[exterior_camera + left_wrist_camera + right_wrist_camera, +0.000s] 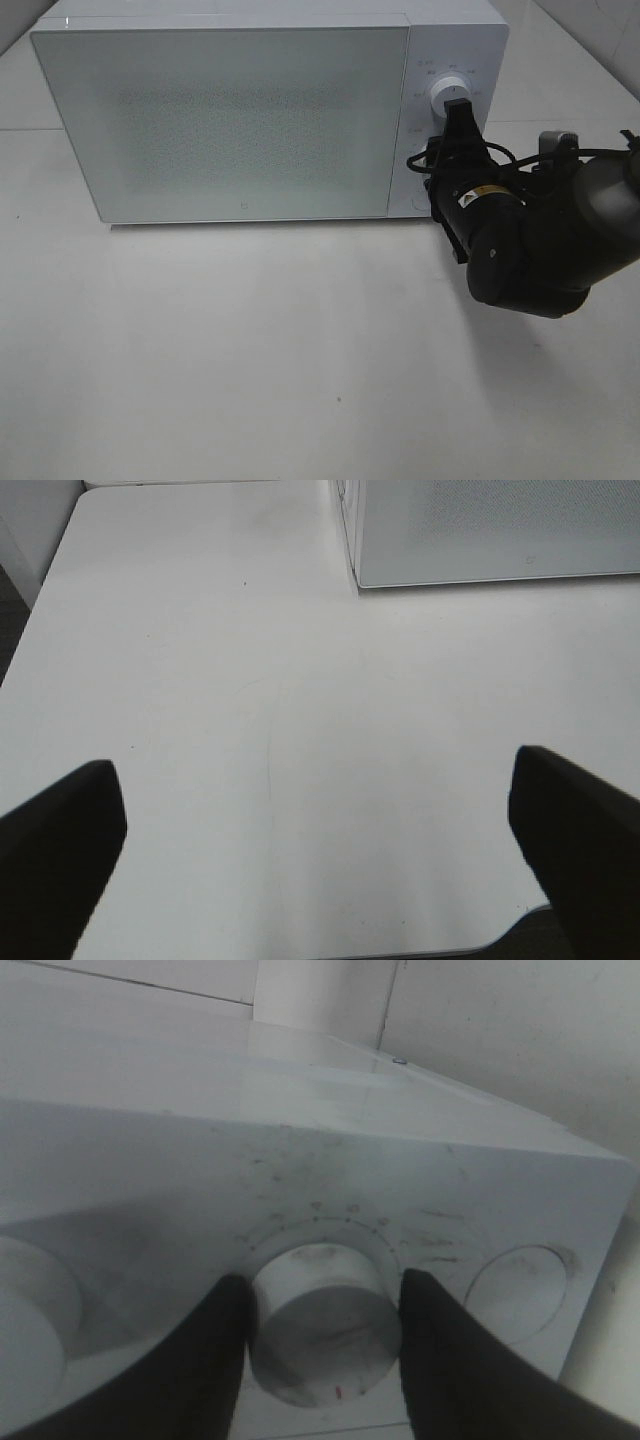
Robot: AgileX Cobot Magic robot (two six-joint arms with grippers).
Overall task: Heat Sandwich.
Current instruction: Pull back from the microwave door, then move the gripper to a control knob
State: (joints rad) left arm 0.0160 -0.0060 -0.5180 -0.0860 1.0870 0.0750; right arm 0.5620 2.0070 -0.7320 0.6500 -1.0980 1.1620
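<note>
The white microwave [230,120] stands at the back of the table with its door closed. The sandwich is hidden; no view shows it. My right gripper [458,112] reaches to the control panel and is shut on the lower dial knob [452,93]. In the right wrist view the two black fingers [215,1360] press against both sides of the knob [322,1325]. My left gripper [312,765] is open and empty above bare table, in front of the microwave's left corner [480,530]. It does not show in the exterior high view.
A second round knob [30,1310] and a round button [515,1280] sit on either side of the gripped knob on the panel. The white table [250,350] stretches in front of the microwave. Its near edge [430,950] shows in the left wrist view.
</note>
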